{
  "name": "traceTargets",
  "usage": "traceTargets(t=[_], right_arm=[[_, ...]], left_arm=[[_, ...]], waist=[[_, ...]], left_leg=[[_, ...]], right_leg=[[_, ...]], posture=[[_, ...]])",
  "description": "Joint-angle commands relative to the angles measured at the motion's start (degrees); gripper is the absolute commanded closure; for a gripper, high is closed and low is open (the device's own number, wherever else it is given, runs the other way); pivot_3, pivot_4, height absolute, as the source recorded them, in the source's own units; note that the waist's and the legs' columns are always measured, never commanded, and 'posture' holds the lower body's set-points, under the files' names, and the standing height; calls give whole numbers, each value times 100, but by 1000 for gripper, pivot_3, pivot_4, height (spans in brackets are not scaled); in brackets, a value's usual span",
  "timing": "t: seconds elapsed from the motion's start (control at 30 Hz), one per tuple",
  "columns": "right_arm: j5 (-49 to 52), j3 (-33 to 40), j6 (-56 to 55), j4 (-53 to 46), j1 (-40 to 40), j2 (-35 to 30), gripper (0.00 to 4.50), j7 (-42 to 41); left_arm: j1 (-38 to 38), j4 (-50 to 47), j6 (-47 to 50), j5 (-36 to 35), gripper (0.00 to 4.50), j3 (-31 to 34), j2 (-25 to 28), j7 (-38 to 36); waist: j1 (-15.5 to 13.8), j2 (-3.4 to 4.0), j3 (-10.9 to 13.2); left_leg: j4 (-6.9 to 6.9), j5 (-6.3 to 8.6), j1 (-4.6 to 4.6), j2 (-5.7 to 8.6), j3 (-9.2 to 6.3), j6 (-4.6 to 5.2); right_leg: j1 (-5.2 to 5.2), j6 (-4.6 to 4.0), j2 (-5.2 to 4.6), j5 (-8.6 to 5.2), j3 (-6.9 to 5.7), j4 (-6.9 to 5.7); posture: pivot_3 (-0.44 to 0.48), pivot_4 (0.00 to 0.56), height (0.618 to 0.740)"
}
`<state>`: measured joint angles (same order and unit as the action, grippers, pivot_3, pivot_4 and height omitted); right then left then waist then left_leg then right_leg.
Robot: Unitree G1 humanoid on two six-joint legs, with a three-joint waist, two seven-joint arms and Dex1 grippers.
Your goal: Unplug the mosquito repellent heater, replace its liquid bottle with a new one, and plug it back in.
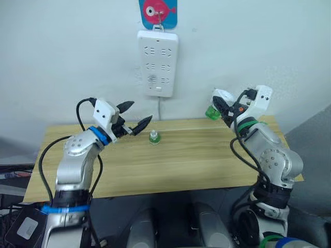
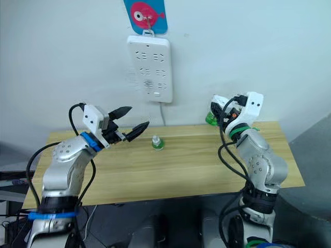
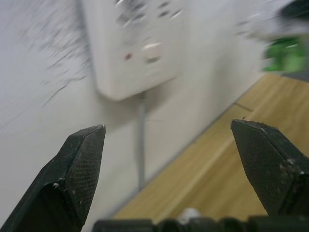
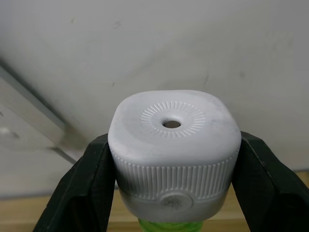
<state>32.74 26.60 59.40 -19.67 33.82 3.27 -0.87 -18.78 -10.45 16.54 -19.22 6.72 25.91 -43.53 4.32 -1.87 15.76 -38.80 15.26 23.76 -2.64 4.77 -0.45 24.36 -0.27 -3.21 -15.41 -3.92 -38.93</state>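
A: Status, near to far, everything referenced to the power strip on the wall.

B: Nearest: both arms bent at the elbow over the wooden counter, forearms raised toward the wall. Left end effector sits below and left of the strip, above the counter surface, fingers pointing right, spread wide apart, nothing between them.

A: Confirmed on the wrist cam?

B: Yes. Left wrist view has both fingertips far apart with the strip and its cable between them in the background.

A: Right side?

B: Right end effector is lifted off the counter, below and right of the strip, wrist cocked back toward the wall. Clamped on the mosquito repellent heater, one finger on each side of the ribbed white body, vent hole facing the wrist camera. Green liquid bottle hangs from the heater's underside.

A: So heater is out of the strip?

B: Correct, in the air, well apart from it. Further back, a second small green bottle stands upright on the counter directly below the strip, near the wall edge. Past that, the strip hangs on a hook with a pink fish sticker above it.
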Motion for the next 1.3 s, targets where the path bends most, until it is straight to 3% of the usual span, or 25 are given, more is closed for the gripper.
traceTargets(t=[0.03, 0.17, 0.4, 0.63, 0.87, 0.97, 1.13, 1.3], right_arm=[[1293, 941, 491, 71, 391, 340, 1581, 669], [2489, 1379, 730, 221, 568, 603, 1581, 1420], [4042, 1073, 449, 144, 405, 542, 1581, 2479], [5082, 321, -85, -103, 149, 315, 1581, 3251], [5614, -239, -637, -115, -112, -151, 1581, 3449], [5748, -413, -816, -110, -246, -334, 1581, 3404], [5902, -688, -1105, -103, -444, -586, 1581, 3309], [6021, -873, -1322, -43, -506, -828, 1581, 3242]], left_arm=[[2, -814, 202, -81, 25, -644, -456, 320], [-348, -286, -224, 350, 25, -1310, -1182, 640], [-925, 743, -825, 606, 25, -1494, -1771, 874], [-1254, 1303, -1170, 666, 25, -1530, -1980, 859], [-1330, 1407, -1275, 597, 25, -1502, -1950, 762], [-1314, 1348, -1255, 551, 537, -1483, -1948, 716], [-1272, 1284, -1200, 493, 2023, -1472, -1934, 645], [-1224, 1232, -1173, 485, 2154, -1466, -1903, 595]], waist=[[-74, 6, 3], [-114, 6, 3], [-4, 7, 4], [44, 7, 4], [46, 7, 4], [47, 7, 4], [47, 7, 4], [45, 7, 4]], left_leg=[[-3, 0, -1, 2, -1, 1], [-4, 8, -2, 5, -3, 22], [3, 11, 1, 1, 1, 30], [4, 14, 9, 3, 3, 34], [3, 14, 10, 4, 2, 34], [5, 14, 10, 4, 2, 34], [4, 14, 9, 4, 3, 34], [4, 14, 9, 3, 3, 34]], right_leg=[[-4, 0, -1, 1, 0, -3], [-5, 3, 2, 8, 1, -6], [1, 5, 12, 7, 5, -4], [2, 11, 11, 4, 6, 6], [2, 15, 12, 2, 6, 7], [3, 18, 12, 0, 6, 8], [2, 18, 12, 0, 7, 9], [2, 19, 13, -1, 7, 8]], posture=[[-144, 284, 740], [-142, 282, 740], [-169, 279, 740], [-181, 278, 740], [-190, 280, 740], [-190, 280, 740], [-190, 280, 740], [-189, 281, 740]])
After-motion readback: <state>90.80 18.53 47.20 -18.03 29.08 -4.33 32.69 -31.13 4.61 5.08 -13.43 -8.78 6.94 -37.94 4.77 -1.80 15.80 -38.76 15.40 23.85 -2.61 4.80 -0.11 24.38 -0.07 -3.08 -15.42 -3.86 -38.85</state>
